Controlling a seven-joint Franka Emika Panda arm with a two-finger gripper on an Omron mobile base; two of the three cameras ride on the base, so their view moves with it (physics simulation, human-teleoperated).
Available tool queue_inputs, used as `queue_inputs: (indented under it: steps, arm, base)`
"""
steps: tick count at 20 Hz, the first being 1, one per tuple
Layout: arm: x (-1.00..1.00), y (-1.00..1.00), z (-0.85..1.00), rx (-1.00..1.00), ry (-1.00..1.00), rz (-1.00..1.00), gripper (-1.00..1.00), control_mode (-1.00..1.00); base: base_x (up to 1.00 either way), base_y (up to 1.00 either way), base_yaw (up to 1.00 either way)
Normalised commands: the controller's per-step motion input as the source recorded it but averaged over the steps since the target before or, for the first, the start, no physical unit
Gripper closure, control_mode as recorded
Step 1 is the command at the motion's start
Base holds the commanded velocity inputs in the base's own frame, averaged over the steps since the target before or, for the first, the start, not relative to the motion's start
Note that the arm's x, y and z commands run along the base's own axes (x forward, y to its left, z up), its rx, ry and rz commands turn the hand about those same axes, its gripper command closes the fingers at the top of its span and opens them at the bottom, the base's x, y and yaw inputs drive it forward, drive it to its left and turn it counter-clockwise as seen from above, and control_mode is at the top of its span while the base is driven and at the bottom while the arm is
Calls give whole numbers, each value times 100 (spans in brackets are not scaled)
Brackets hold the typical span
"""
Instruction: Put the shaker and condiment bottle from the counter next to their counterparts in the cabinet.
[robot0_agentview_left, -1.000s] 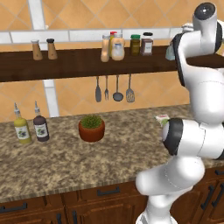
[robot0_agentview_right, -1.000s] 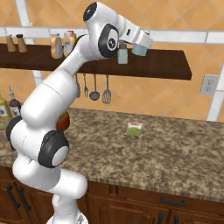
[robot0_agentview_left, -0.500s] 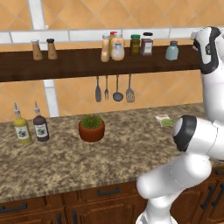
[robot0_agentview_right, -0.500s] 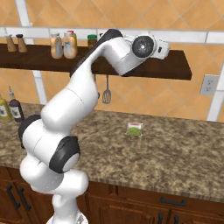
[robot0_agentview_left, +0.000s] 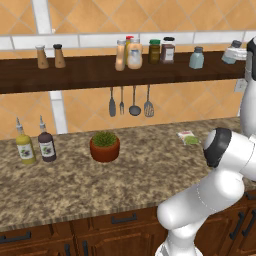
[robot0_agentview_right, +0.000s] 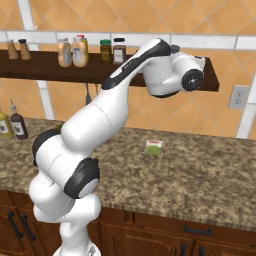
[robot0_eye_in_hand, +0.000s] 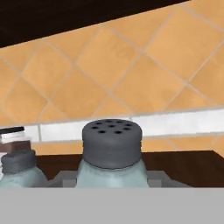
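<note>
The shaker, a small glass body under a perforated grey cap, sits low at centre of the hand view, just above the cabinet board. Probably light, rigid, smooth and breakable; best taken around the body below the cap. Whether the fingers clasp it cannot be told. Its counterpart stands lower left, just beside it.
</note>
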Motion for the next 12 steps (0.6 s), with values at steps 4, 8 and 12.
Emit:
queue_inputs:
  steps: [4, 8, 12]
  arm:
    - [0, 30, 60, -25, 1, 4, 100, -100]
    - [0, 0, 2, 0, 0, 0, 100, -100]
    - [31, 0, -19, 2, -1, 7, 100, -100]
  base:
    - [0, 0, 0]
    - [0, 0, 0]
    - [0, 0, 0]
